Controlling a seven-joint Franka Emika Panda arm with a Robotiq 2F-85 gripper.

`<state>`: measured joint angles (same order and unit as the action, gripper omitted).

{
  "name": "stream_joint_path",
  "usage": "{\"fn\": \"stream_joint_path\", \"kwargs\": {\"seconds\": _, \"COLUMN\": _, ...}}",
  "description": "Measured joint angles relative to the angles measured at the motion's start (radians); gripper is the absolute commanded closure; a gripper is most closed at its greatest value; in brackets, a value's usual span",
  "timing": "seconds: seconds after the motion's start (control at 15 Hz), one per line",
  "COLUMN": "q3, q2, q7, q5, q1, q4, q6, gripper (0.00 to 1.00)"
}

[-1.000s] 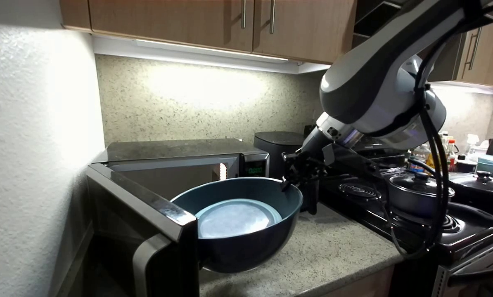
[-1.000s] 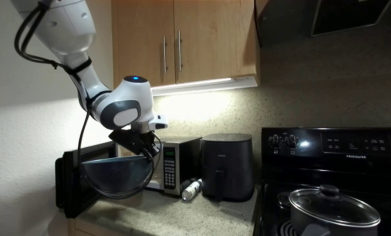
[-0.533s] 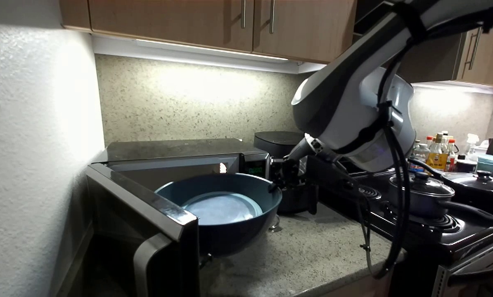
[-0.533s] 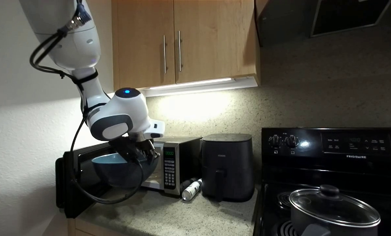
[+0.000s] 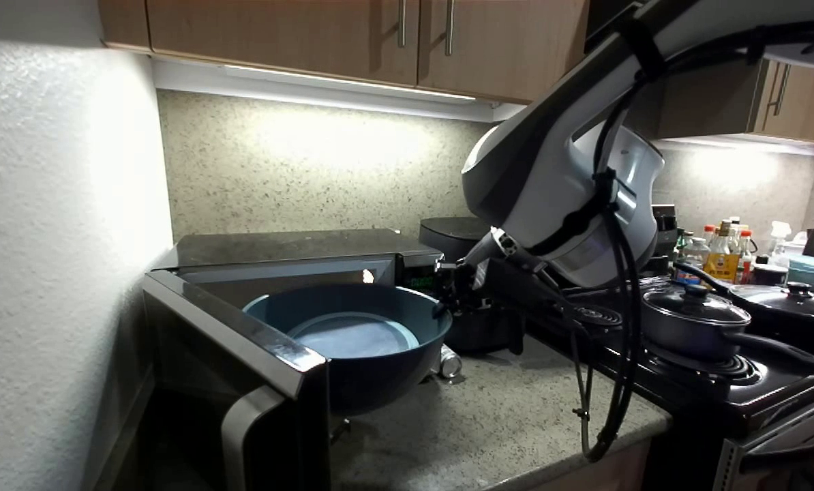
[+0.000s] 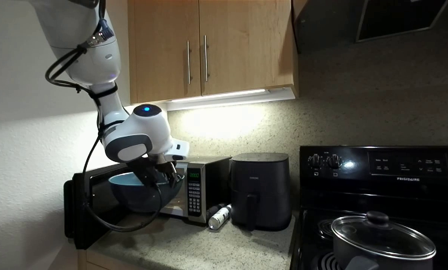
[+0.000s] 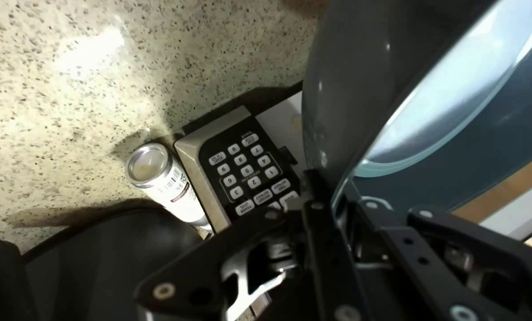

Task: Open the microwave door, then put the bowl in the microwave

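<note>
The dark teal bowl (image 5: 386, 378) hangs above the counter in front of the microwave (image 6: 196, 193), behind the arm's cable in an exterior view. A paler round surface shows inside it. My gripper (image 7: 333, 191) is shut on the bowl's rim at the control-panel side, one finger outside the wall and one inside. The microwave door (image 5: 236, 331) stands swung wide open beside the wall and hides part of the bowl's near side. In the wrist view the bowl's grey outer wall (image 7: 350, 89) runs up from the fingers, close to the button panel (image 7: 248, 174).
A black air fryer (image 6: 260, 191) stands right of the microwave, with a white can (image 6: 220, 218) lying between them. Farther right, a lidded pot (image 6: 383, 240) sits on the black stove (image 6: 408, 202). Wooden cupboards (image 6: 242, 48) hang above. A cable (image 6: 122, 227) droops from the arm.
My gripper has carried the bowl away from the counter's front edge, back toward the microwave opening, more slowly in the last half second. The grip on the rim and the open door stay unchanged.
</note>
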<state>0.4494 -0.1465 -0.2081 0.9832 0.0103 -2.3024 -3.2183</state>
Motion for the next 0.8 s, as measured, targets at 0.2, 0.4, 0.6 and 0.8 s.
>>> {"fn": "stream_joint_path", "kwargs": {"seconds": 0.2, "q3": 0.017, "q2": -0.028, "q7": 0.0, "q5": 0.0, "q1": -0.005, "q4": 0.004, "q6": -0.004, "gripper": 0.91}}
{"fn": "stream_joint_path", "kwargs": {"seconds": 0.4, "q3": 0.069, "q2": -0.078, "q7": 0.0, "q5": 0.002, "q1": -0.007, "q4": 0.043, "q6": -0.063, "gripper": 0.92}}
{"fn": "stream_joint_path", "kwargs": {"seconds": 0.6, "q3": 0.157, "q2": -0.157, "q7": 0.001, "q5": -0.009, "q1": 0.0, "q4": 0.123, "q6": -0.218, "gripper": 0.92}}
{"fn": "stream_joint_path", "kwargs": {"seconds": 0.8, "q3": 0.082, "q2": -0.211, "q7": 0.071, "q5": -0.122, "q1": -0.068, "q4": 0.177, "q6": -0.241, "gripper": 0.91}}
